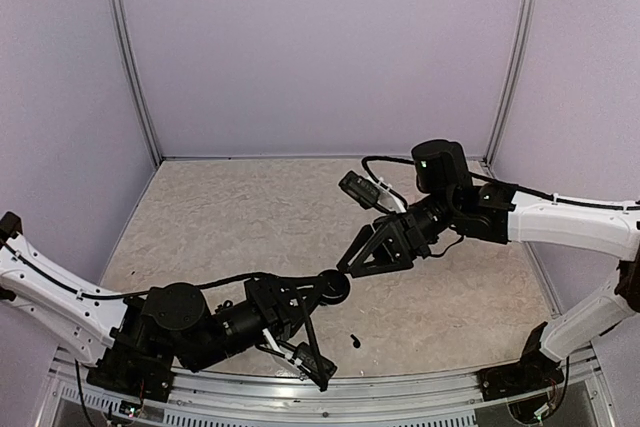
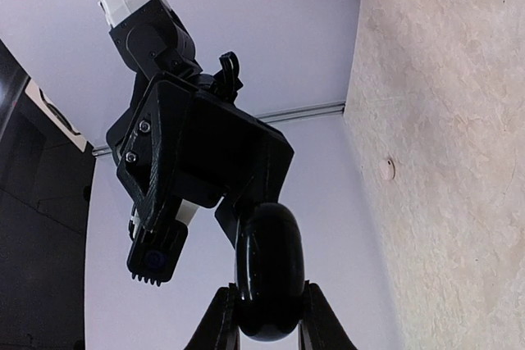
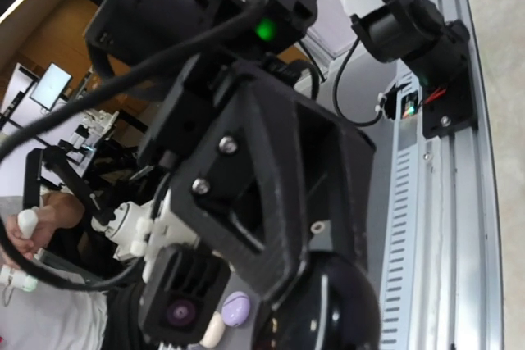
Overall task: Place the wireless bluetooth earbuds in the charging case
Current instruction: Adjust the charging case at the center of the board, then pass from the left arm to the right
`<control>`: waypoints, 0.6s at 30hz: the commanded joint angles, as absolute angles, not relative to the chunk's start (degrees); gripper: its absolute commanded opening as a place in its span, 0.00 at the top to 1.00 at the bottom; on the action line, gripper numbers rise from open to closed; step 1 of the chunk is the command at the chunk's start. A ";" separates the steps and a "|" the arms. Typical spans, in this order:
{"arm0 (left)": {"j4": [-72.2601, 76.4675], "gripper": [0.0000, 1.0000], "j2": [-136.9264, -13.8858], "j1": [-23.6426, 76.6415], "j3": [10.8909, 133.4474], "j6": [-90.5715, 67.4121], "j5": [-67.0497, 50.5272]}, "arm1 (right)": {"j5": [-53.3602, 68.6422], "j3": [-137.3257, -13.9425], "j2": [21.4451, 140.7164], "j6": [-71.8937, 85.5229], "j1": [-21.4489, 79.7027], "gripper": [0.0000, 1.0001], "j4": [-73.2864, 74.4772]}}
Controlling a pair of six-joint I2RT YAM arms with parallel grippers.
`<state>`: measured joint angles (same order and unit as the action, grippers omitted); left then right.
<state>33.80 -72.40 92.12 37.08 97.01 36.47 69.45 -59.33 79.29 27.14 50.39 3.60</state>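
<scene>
Tabletop (image 1: 420, 327) nearest the bases bears one small dark speck, taken to be an earbud (image 1: 355, 340). Just beyond it, the charging case (image 2: 271, 252) is clamped edge-on by the left gripper (image 2: 271, 305). The right gripper (image 1: 347, 267) is set against its far side; whether it grips cannot be told. Lid-opening is judged the step in hand, and a steady hold is called for. The clamp is shown by the left wrist view and from above, the speck only from above.
</scene>
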 commanded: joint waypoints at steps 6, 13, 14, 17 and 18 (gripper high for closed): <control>37.16 1.00 -73.30 92.72 36.40 98.97 36.80 | 69.97 -59.22 82.14 29.36 52.44 0.56 1.95; 37.69 1.00 -73.54 92.81 36.47 99.57 36.74 | 68.86 -59.31 83.36 27.66 52.47 0.55 4.33; 37.63 1.00 -73.48 92.79 36.47 99.58 36.80 | 68.11 -59.55 83.36 27.03 52.46 0.50 5.25; 37.52 1.00 -73.31 92.75 36.39 99.68 36.74 | 67.67 -59.70 83.66 26.17 52.18 0.46 6.70; 37.52 1.00 -73.27 92.85 36.39 99.67 36.74 | 67.61 -59.74 83.68 26.38 52.13 0.47 6.68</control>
